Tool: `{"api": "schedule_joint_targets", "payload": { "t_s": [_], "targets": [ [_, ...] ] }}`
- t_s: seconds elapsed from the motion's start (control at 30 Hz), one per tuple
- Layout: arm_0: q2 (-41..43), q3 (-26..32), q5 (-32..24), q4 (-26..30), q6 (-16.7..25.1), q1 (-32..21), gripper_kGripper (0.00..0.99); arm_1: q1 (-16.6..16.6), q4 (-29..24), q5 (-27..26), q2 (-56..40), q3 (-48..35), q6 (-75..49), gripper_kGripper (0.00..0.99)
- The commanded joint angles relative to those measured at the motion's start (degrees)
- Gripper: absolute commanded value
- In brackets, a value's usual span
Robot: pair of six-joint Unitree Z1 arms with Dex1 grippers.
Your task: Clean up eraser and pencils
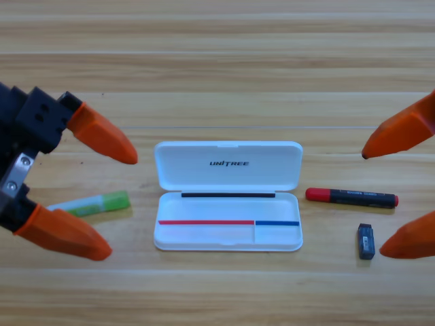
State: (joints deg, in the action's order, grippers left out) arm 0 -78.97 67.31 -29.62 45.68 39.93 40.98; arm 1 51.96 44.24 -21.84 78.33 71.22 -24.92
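Observation:
The white case [228, 234] lies open at the table's middle, lid folded back. A light green and whitish stick [95, 203] lies left of it, partly under my left gripper [119, 206], whose orange jaws stand wide open, one above and one below the stick's left end. Right of the case lies the red-capped marker [351, 197] with a black barrel. Below it stands the small dark eraser [366, 241]. My right gripper [374, 202] is at the right edge, mostly cut off, its two orange jaw tips spread open around the marker's right end and the eraser.
Bare wooden table [217, 68] stretches above and below the case.

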Motion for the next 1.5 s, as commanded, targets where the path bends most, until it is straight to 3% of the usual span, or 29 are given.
{"api": "schedule_joint_targets", "payload": {
  "t_s": [0.03,0.3,0.47,0.63,0.73,0.83,0.97,1.13,1.3,1.5],
  "targets": [
    [-0.13,-1.66,0.79,0.03,0.23,1.03,0.988,1.66,-0.55,-0.31,0.42,-2.40,0.13,0.976],
    [0.66,-2.01,1.67,0.03,0.23,1.03,0.988,1.66,-0.29,-0.31,0.42,-2.75,0.31,0.976],
    [0.83,-0.42,8.35,0.12,0.06,0.94,0.983,1.66,-0.11,0.57,0.42,-2.84,2.51,0.976],
    [-5.67,6.61,20.22,4.77,0.41,0.94,0.976,1.57,0.85,10.15,0.77,-2.14,9.80,0.976],
    [-9.19,7.75,27.60,4.95,1.73,0.06,0.976,1.22,6.39,17.88,4.81,2.08,19.03,0.976],
    [-13.32,8.80,31.12,4.95,2.17,-1.96,0.976,-0.19,8.76,24.04,7.89,4.02,29.58,0.976],
    [-17.89,9.86,34.63,4.95,1.90,-3.72,0.976,-2.74,11.31,21.22,12.11,3.49,35.99,0.976],
    [-21.75,10.03,38.59,4.07,1.11,-4.86,0.976,-5.37,11.40,21.75,18.88,2.96,50.23,0.977],
    [-25.18,9.33,39.99,2.49,1.47,-7.14,0.974,-6.16,9.73,26.14,24.94,2.08,58.14,0.985],
    [-27.73,6.52,39.90,-1.03,2.08,-9.16,0.974,-6.60,5.69,25.79,30.83,1.20,62.01,0.954]
  ]
}}
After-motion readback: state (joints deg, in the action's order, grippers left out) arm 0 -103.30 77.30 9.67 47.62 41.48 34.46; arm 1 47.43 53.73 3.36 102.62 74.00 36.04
